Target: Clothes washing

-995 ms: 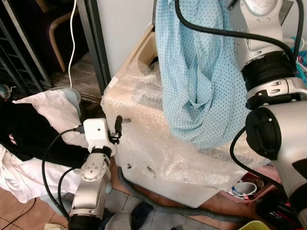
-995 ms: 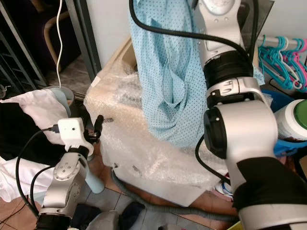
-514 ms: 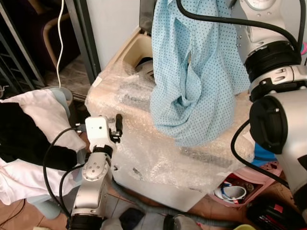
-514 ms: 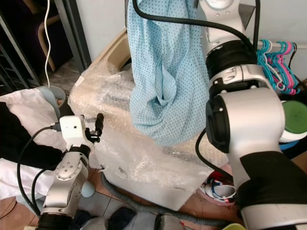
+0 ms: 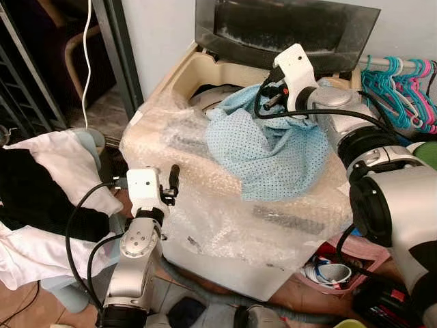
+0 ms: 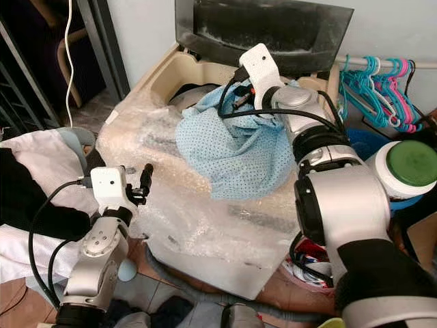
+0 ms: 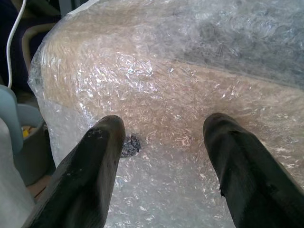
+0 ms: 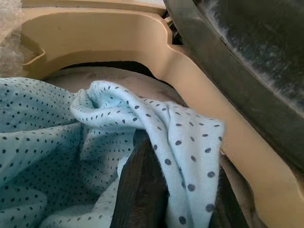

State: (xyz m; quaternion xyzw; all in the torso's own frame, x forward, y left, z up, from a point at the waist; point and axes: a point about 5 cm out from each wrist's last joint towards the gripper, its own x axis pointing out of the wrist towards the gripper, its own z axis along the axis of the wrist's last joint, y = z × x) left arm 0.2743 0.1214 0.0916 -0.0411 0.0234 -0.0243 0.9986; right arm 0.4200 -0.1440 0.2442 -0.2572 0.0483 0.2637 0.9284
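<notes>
On the robot's far left lies a heap of white and black laundry point(image 5: 37, 198) piled over a pale blue plastic stool point(image 5: 92, 140), with a thin white cable point(image 5: 87, 51) hanging behind it beside a dark metal door frame point(image 5: 123, 51). Next along, the left gripper point(image 5: 173, 179) is raised at the front left corner of the beige top-loading washing machine wrapped in clear bubble wrap point(image 5: 225, 219); its two black fingers point(image 7: 95, 166) stand well apart, holding nothing, with the wrap just ahead of them. Further right, the light blue garment with small dark dots point(image 5: 273, 147) lies crumpled on top of the machine, partly over the rim of the open tub and partly spread down over the bubble wrap. Above it the machine's dark lid point(image 5: 287, 31) stands open. The right gripper point(image 8: 156, 190) is at the back edge of the tub, its fingers closed on a fold of the dotted cloth, which drapes over them. Farther right hang turquoise and pink plastic clothes hangers point(image 5: 396, 78) on a rail, and a white jar with a green lid point(image 6: 406, 167) sits near the robot's right arm. Low at the right, a pink plastic basin point(image 5: 362, 249) rests on the tiled floor.
</notes>
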